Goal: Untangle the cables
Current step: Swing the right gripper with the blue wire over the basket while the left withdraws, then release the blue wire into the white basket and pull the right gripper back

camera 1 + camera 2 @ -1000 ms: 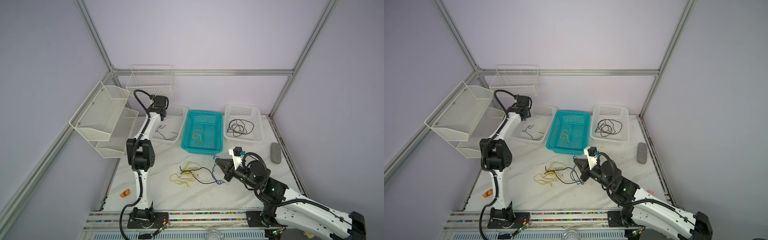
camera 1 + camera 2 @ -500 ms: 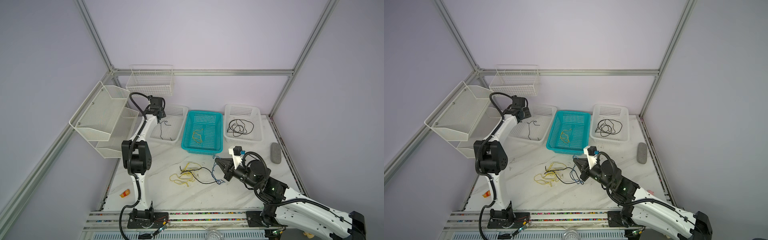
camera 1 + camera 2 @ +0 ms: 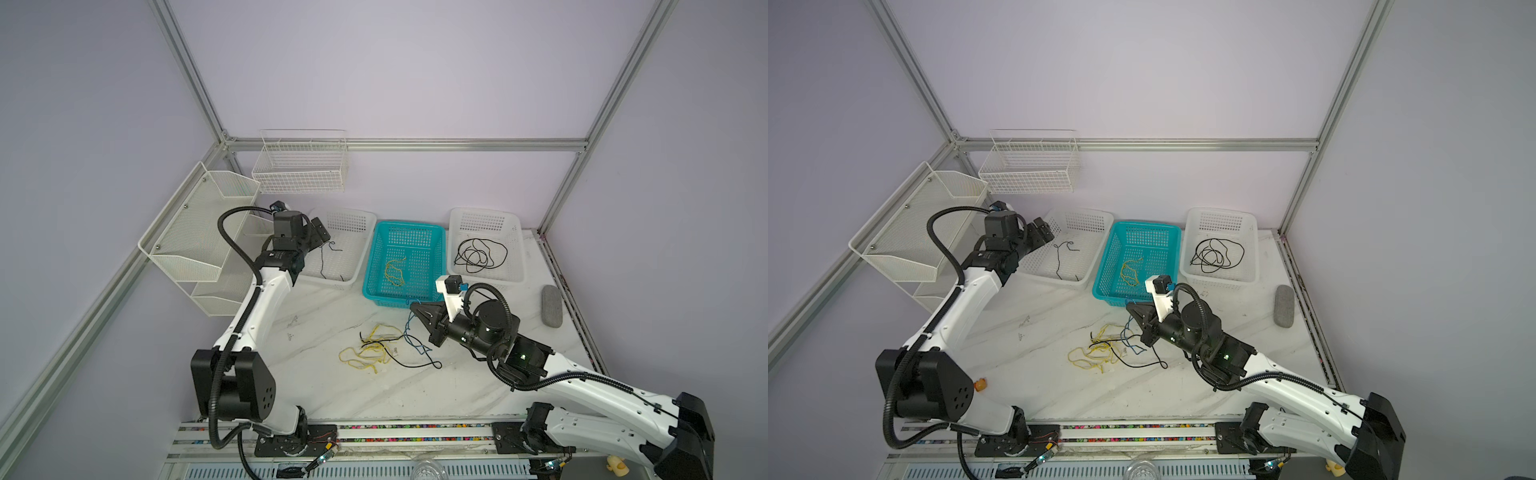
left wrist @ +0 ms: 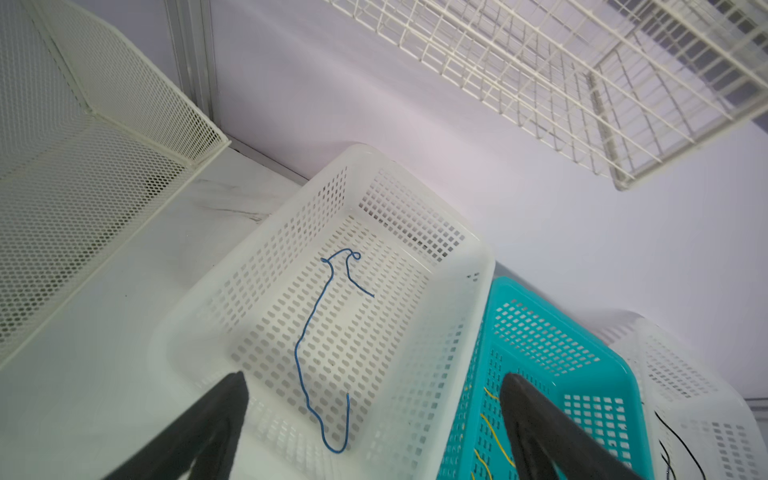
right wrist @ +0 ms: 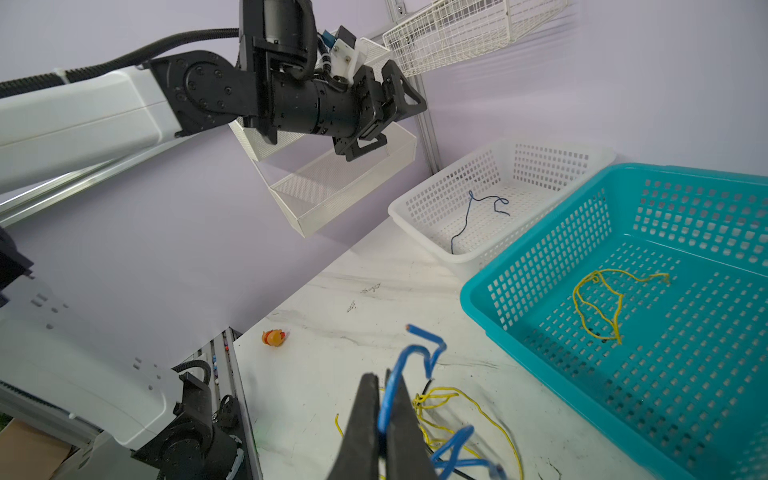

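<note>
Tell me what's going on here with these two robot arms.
The robot seems to be sorting tangled cables into baskets. The left gripper hangs open by the left white basket, where a blue cable lies. The right gripper is shut on a second blue cable from the tangle of yellow, black and blue cables on the table.
</note>
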You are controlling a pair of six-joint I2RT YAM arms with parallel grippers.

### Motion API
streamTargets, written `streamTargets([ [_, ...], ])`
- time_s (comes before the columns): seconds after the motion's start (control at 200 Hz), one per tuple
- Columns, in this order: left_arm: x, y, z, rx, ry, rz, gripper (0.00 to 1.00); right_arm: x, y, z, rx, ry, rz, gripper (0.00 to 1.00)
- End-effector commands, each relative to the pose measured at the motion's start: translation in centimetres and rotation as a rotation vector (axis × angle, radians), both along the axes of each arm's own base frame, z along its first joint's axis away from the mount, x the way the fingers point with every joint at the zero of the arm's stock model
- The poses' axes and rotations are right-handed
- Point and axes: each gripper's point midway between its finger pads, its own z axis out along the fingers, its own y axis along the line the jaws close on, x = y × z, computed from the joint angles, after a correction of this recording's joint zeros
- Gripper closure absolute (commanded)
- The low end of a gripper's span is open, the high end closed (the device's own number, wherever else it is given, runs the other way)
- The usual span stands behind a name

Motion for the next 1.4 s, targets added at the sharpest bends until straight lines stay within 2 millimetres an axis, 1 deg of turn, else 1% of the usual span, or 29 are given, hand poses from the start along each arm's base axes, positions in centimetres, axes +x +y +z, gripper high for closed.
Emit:
streamTargets([
  [0.0,-3.3,-1.4,0.8,-0.091,-0.058,-0.045,0.03,0.2,1.9,2.8,0.057,-0.059,0.047,1.0],
  [0.13,-7.7,-1.7,0.4,-0.072,-0.038,-0.077,0.0,1.9,4.4,3.1,0.046,-0.052,0.057,1.0],
  [0.23,-11.2,-1.0,-0.2,-0.001,-0.002,-0.081,0.0,3.2,6.4,3.6,0.048,-0.055,0.059,1.0],
  [0.25,-11.9,-0.8,-0.3,0.013,0.003,-0.077,0.0,3.4,6.7,3.5,0.045,-0.053,0.06,1.0],
  [0.275,-12.8,-0.6,-0.7,0.028,0.014,-0.072,0.0,3.7,7.1,4.1,0.054,-0.064,0.064,1.0],
  [0.28,-13.0,-0.5,-0.8,0.032,0.015,-0.072,0.0,3.8,7.5,3.8,0.05,-0.062,0.068,1.0],
  [0.31,-14.0,-0.4,-1.0,0.054,0.018,-0.078,0.0,4.2,8.1,3.5,0.045,-0.057,0.072,1.0],
  [0.365,-15.6,-0.4,-1.4,0.091,0.015,-0.105,0.0,5.1,9.4,3.6,0.046,-0.052,0.072,1.0],
  [0.4,-16.6,-0.3,-2.1,0.112,0.024,-0.11,0.0,5.6,10.2,3.4,0.043,-0.045,0.074,1.0],
  [0.465,-18.2,0.4,-2.8,0.143,0.034,-0.091,0.0,6.7,11.6,3.3,0.037,-0.027,0.073,1.0],
  [0.585,-20.5,1.2,-4.2,0.159,0.026,-0.053,0.0,8.8,13.7,2.5,0.024,-0.019,0.063,1.0],
  [0.675,-21.4,1.3,-5.2,0.148,0.008,-0.041,0.0,10.7,15.0,2.0,0.022,-0.006,0.051,1.0],
  [0.745,-21.6,1.3,-6.0,0.143,0.014,-0.04,0.0,12.3,16.0,1.3,0.013,0.005,0.042,1.0],
  [0.79,-21.6,1.2,-6.2,0.141,0.014,-0.043,0.0,13.2,16.6,1.0,0.013,0.01,0.041,1.0],
  [0.845,-21.5,1.2,-6.0,0.14,0.002,-0.041,0.0,14.4,17.4,0.5,0.011,0.016,0.04,1.0],
  [0.905,-21.4,1.2,-6.1,0.135,-0.006,-0.038,0.0,16.0,18.1,-0.3,0.006,0.022,0.028,1.0],
  [0.99,-21.4,0.9,-6.1,0.127,-0.011,-0.054,0.01,18.4,18.5,-1.0,0.008,0.028,0.001,1.0],
  [1.175,-21.7,1.1,-5.8,0.134,-0.026,-0.043,0.0,23.9,18.9,-2.7,0.03,0.044,-0.068,1.0],
  [1.26,-21.7,1.0,-5.9,0.133,-0.023,-0.046,0.0,25.7,19.3,-3.7,0.029,0.032,-0.085,1.0],
  [1.395,-21.6,1.0,-6.1,0.132,-0.016,-0.049,0.0,27.9,20.1,-5.0,0.011,0.007,-0.116,1.0],
])
